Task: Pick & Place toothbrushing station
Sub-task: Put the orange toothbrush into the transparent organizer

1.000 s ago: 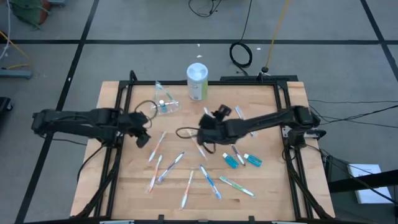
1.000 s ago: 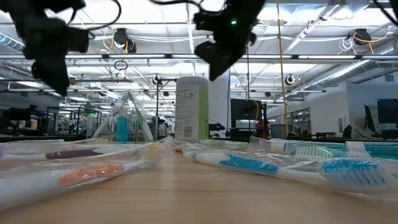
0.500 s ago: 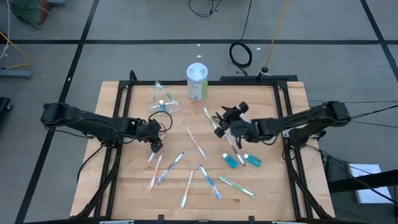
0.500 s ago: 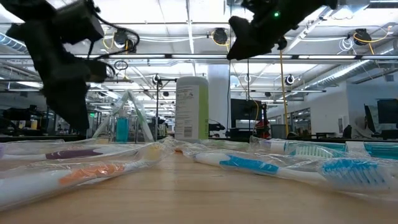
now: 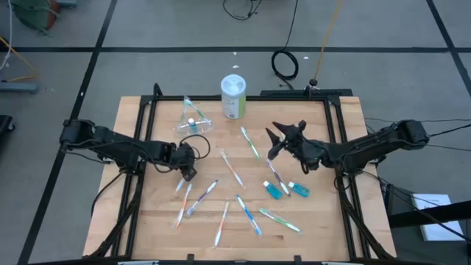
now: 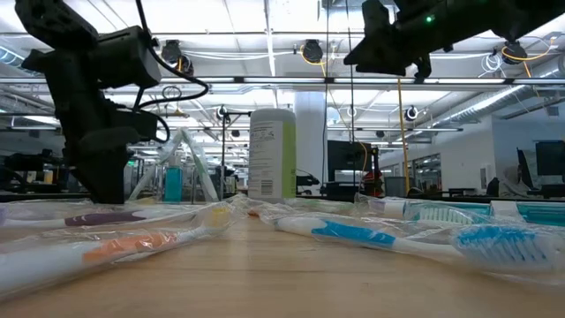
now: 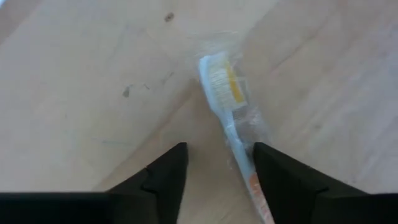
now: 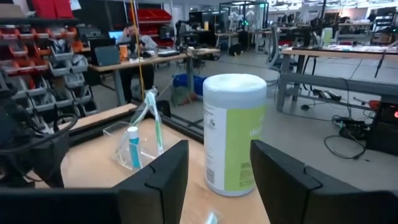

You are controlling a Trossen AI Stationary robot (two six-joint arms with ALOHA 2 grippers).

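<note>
High view: a wooden table (image 5: 147, 228) with 2 dark arms reaching in from either side. The left gripper (image 5: 188, 168) is low over the left half of the table, its jaws parted around a wrapped white toothbrush with an orange handle (image 7: 235, 118), not yet closed on it. The right gripper (image 5: 276, 142) hovers above the table's right half, jaws open and empty. About 10 more toothbrushes (image 5: 233, 169) lie scattered flat across the middle, and 2 small blue tubes (image 5: 274, 191) lie near the right side. A clear plastic cup (image 5: 193, 121) holding a blue tube and 2 toothbrushes sits near the back, beside a white and green canister (image 5: 233, 96).
</note>
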